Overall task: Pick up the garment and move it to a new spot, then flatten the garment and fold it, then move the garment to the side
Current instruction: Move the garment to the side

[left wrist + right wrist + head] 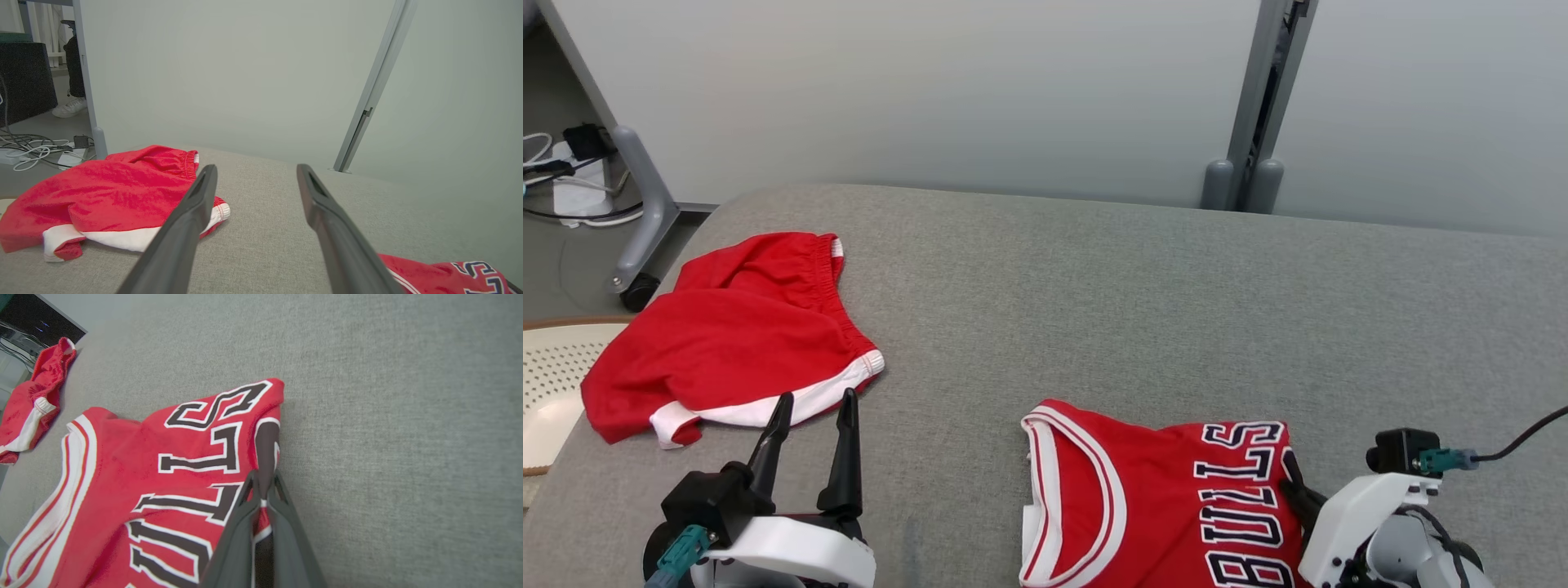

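Note:
The garment, a red jersey [1143, 498] with white trim and dark BULLS lettering, lies flat near the front of the grey padded surface [1135, 302]. My right gripper [1294, 490] is shut on the jersey's right edge; the right wrist view shows the fingers [263, 479] pinching the folded, dark-printed edge of the jersey [163, 490]. My left gripper [817, 400] stands open at the front left, holding nothing, its tips just short of the red shorts [735, 335]. In the left wrist view the open fingers [256, 168] frame bare surface, with the shorts [102, 196] to the left and a jersey corner [441, 277] at lower right.
Pale wall panels with a grey post [1258, 106] close off the back. Off the left edge are a caster leg [645, 220], floor cables [556, 171] and a white perforated object [547, 384]. A person's shoe [69, 108] shows on the floor far left.

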{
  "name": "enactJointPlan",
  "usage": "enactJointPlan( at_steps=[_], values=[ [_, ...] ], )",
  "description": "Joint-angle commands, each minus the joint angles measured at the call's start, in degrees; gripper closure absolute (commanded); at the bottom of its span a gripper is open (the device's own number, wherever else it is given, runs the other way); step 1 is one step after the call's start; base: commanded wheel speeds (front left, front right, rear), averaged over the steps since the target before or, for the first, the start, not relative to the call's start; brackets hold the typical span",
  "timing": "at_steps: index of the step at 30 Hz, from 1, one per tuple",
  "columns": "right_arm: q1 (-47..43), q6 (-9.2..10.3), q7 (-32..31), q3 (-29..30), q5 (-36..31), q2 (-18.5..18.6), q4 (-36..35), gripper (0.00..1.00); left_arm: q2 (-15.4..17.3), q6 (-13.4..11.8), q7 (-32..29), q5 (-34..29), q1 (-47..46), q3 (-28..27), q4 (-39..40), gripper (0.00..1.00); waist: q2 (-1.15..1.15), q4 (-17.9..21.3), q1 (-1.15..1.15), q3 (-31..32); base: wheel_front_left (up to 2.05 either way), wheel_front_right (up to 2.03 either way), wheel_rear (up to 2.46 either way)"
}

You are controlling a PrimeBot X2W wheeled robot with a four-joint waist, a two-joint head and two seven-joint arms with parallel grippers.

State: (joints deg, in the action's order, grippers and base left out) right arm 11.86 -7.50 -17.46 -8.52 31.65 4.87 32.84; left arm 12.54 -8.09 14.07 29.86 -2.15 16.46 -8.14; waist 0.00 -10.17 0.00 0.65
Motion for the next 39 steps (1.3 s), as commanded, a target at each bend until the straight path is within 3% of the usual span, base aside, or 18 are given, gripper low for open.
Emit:
enactJointPlan(
  at_steps=[1, 10, 19, 30, 39],
  values=[
    [1.00, 0.01, 0.62, 0.03, 0.06, 0.71, -0.48, 1.00, 0.29, 0.14, -0.06, 0.05, -0.96, 0.04, 0.15, 0.00, 0.00, 0.75, 0.00, -0.02, 0.00, 0.00, 0.00],
    [6.22, 0.01, 4.27, -2.53, 0.04, 4.33, -3.56, 1.00, -0.72, 0.96, -0.53, -0.99, -2.89, 2.51, 1.99, 0.00, 0.00, 8.82, 0.00, -1.80, 0.00, 0.00, 0.00],
    [16.27, 0.01, 7.09, -6.12, 0.95, 7.99, -2.09, 1.00, -1.50, 2.05, -1.19, -2.48, -7.33, 5.24, 2.97, 0.00, 0.00, 17.96, 0.00, -7.30, 0.00, 0.00, 0.00],
    [28.61, 0.01, 13.72, -5.29, 2.90, 12.16, 6.51, 1.00, 0.03, 2.86, -3.86, -4.43, -12.46, 6.91, 5.31, 0.00, 0.00, 24.70, 0.00, -15.44, 0.00, 0.00, 0.00],
    [37.79, 0.01, 19.19, -0.86, -4.81, 14.82, 19.68, 1.00, 1.30, 2.83, -5.90, -5.20, -15.04, 7.52, 6.91, 0.00, 0.00, 26.29, 0.00, -19.26, 0.00, 0.00, 0.00]
  ],
)
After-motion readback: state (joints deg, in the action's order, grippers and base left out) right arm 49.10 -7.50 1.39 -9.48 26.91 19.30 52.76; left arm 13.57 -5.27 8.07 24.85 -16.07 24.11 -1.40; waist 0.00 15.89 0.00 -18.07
